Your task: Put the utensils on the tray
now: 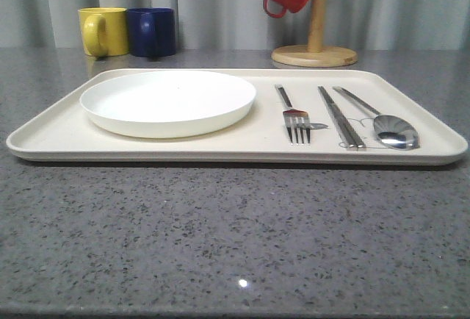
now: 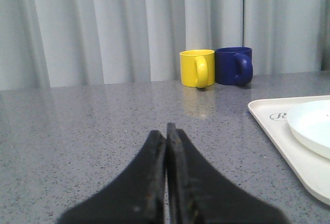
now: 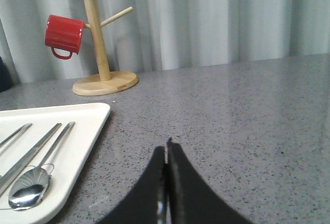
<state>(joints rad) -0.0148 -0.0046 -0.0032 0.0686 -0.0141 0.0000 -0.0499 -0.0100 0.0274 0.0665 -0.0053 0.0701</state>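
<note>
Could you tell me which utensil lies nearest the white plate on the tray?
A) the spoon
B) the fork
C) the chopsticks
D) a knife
B: on the tray, the fork lies just beside the white plate, with the chopsticks and then the spoon farther off.

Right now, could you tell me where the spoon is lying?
In the front view the spoon lies on the tray at its right end, just right of the chopsticks, with its bowl toward the camera.
</note>
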